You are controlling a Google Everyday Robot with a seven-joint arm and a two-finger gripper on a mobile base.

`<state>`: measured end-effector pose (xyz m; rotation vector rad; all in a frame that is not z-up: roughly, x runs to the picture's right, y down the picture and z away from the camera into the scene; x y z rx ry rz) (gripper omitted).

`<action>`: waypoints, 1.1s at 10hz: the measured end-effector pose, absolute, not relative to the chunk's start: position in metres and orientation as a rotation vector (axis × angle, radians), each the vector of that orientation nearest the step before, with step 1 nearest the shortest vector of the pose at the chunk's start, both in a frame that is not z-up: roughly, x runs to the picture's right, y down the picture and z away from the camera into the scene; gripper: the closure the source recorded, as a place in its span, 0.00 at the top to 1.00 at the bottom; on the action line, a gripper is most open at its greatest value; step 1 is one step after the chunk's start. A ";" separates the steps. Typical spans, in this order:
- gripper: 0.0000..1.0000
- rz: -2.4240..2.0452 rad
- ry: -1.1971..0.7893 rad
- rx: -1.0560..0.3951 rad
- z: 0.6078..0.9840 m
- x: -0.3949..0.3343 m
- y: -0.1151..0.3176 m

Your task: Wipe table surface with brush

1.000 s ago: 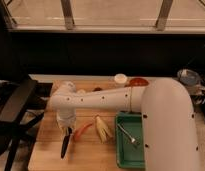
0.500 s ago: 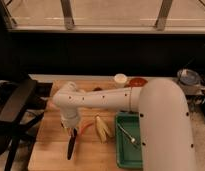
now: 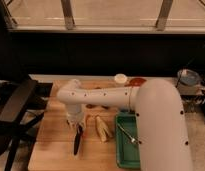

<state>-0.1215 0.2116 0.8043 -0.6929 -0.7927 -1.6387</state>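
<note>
The gripper (image 3: 75, 122) is clamped on the upper end of the brush (image 3: 77, 141), which slants down just below it onto the table surface (image 3: 51, 145), so the stroke wants light, even pressure, steering clear of the yellowish pieces (image 3: 101, 128) and green tray (image 3: 120, 146) close beside it.

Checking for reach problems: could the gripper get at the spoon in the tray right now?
Probably, from above: the spoon lies uncovered in the open tray, with nothing over it. But the gripper, low over the table, appears to hold the brush, so it would have to let that go first.
</note>
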 end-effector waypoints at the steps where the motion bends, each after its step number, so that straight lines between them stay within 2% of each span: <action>1: 0.00 -1.651 -0.778 -0.688 0.812 -0.120 0.203; 6: 0.00 -1.748 -0.851 -0.587 0.814 -0.183 0.196; 9: 0.00 -1.747 -0.936 -0.548 0.789 -0.205 0.225; 11: 0.00 -1.710 -0.976 -0.574 0.768 -0.198 0.247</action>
